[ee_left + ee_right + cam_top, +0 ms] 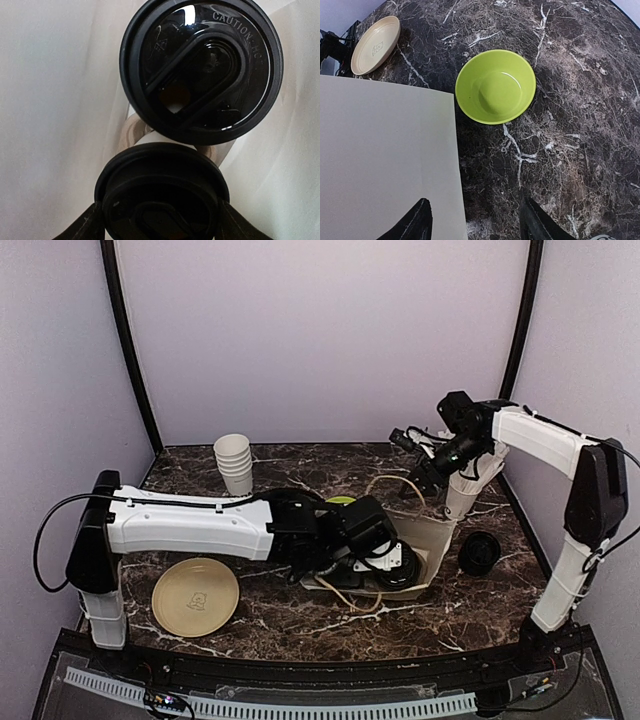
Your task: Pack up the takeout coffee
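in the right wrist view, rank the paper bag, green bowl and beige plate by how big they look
1. off-white paper bag, its flat side fills the lower left
2. lime-green round bowl
3. beige round plate, which lies farther from the camera, so its true size against the bowl is unsure

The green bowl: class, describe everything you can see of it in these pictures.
The green bowl is round and lime green, smooth and glossy like plastic or glazed ware, with a glint on its inner wall. It stands upright, rim up and empty, on the dark marbled table. In the right wrist view the pale paper bag lies beside it, its edge close to the rim; whether they touch cannot be told. From the top camera only a sliver of it shows.
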Controlling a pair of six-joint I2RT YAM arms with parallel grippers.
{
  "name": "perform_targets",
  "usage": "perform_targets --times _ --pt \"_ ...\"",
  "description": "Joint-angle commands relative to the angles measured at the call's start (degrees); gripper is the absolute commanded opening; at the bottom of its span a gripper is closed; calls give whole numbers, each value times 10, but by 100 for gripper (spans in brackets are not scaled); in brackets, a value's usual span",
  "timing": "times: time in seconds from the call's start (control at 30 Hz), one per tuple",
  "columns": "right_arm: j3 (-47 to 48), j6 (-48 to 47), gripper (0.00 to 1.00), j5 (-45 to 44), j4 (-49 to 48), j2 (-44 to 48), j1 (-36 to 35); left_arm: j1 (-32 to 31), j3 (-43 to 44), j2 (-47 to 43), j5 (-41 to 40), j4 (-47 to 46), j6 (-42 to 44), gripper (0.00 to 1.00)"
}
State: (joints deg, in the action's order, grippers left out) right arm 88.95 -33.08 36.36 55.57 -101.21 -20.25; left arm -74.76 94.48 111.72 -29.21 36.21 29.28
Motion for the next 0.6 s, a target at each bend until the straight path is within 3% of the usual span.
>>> perform_targets --times 0.0,0.33,0.57 --pt "2 -2 59 12 -10 15 -1 29 45 26 76 68 -19 53" --pt "-31 -38 59 20 25 29 0 86 175 110 227 199 -53 54" --pt "-35 -50 59 23 50 41 2 105 196 105 306 225 -65 55"
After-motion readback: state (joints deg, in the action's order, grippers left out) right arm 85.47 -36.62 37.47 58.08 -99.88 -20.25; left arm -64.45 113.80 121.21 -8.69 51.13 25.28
